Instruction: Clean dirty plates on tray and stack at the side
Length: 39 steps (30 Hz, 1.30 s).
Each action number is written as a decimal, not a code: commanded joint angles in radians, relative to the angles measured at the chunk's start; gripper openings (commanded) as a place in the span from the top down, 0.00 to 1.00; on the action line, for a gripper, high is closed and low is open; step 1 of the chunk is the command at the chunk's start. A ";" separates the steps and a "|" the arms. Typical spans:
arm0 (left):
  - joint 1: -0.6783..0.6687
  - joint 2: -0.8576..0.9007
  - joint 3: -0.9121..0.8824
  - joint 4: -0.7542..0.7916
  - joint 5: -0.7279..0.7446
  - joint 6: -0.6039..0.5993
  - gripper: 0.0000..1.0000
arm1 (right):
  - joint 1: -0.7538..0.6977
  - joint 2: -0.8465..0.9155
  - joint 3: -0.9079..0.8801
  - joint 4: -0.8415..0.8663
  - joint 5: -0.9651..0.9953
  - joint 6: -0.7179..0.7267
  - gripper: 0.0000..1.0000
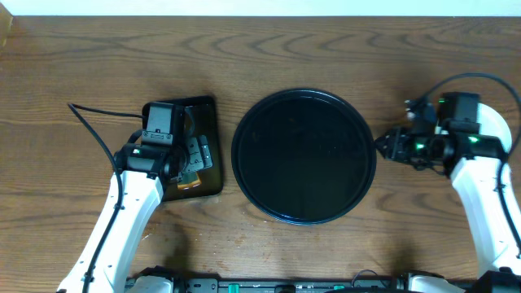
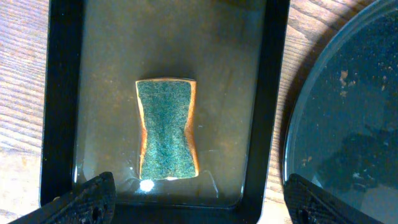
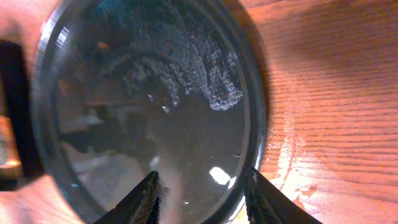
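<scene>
Plates point(image 1: 499, 124) — none lie on the tray point(image 1: 303, 155). The only sign of them is a pale round edge at the far right of the counter point(image 1: 98, 57), mostly hidden under the right arm. I take that to be the stack, though neither its count nor its colours can be read.

The tray itself sits mid-counter, round, glossy black, raised at the rim. Both wrist views show fine specks and wet-looking patches on its sheen.

The left pincer point(image 2: 199, 202) hangs wide and empty over the small tray point(image 2: 62, 93), a black rectangle left of the big one. In it the sponge point(image 2: 166, 130) lies flat, waisted in shape, with a coarse green scouring face up and orange-brown foam at its edges. A thin film of liquid lies around it.

The right pincer point(image 3: 205, 202) is also spread with nothing between its fingers, poised by the tray's right rim. The wood-grain counter glistens damply just beside it.

By my reading the wiping is still to come — the left pincer is about to fetch the sponge. The next move likely takes the left pincer down to the sponge and the right one in to the big tray's rim.
</scene>
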 commanded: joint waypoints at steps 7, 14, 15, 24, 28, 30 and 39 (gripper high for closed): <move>0.004 -0.002 0.019 0.003 -0.002 0.008 0.13 | 0.164 0.005 -0.001 0.037 0.095 -0.095 0.59; 0.004 -0.002 0.019 -0.017 0.056 0.001 0.13 | 0.212 0.005 -0.001 0.051 0.085 -0.120 0.58; 0.004 -0.002 0.019 -0.018 0.059 0.001 0.13 | 0.217 0.005 -0.001 0.050 0.082 -0.130 0.58; 0.003 -0.002 0.019 -0.071 -0.098 -0.129 0.14 | 0.243 0.005 -0.001 0.063 -0.092 -0.233 0.57; 0.003 0.019 0.007 -0.047 -0.224 -0.175 0.14 | 0.253 0.005 -0.001 0.065 -0.086 -0.233 0.56; 0.003 0.048 -0.010 -0.023 -0.224 -0.167 0.14 | 0.253 0.005 -0.001 0.066 -0.086 -0.233 0.56; 0.004 0.291 -0.045 0.074 -0.206 -0.088 0.38 | 0.253 0.005 -0.001 0.065 -0.086 -0.229 0.55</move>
